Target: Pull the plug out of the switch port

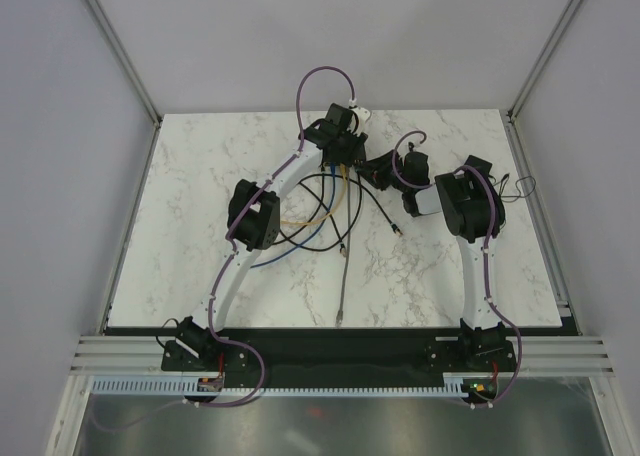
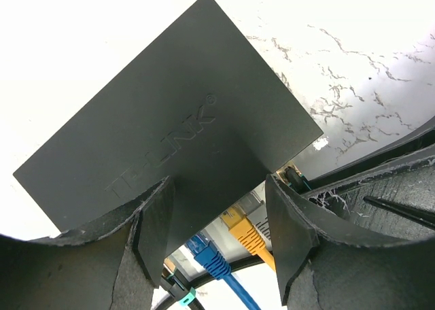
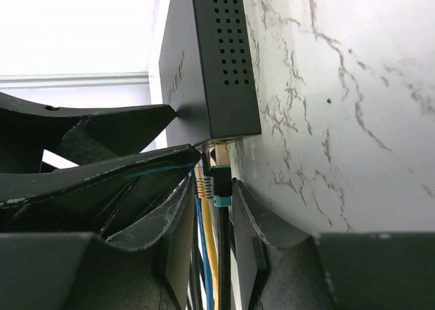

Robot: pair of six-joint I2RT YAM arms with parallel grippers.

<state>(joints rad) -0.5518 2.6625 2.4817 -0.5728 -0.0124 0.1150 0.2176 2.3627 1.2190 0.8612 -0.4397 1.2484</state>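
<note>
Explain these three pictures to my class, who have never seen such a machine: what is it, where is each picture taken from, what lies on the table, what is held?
The machine is a left arm and a right arm, bolted at the near edge of a marble table. The wide picture looks down from above and behind them. The other two come from cameras on the wrists, so each shows its own two fingers. On the table lies a black switch with loose cables. The left gripper stands open over it, near a blue plug and a yellow plug. The right gripper straddles the cables by a teal-tipped plug; whether it grips is unclear.
</note>
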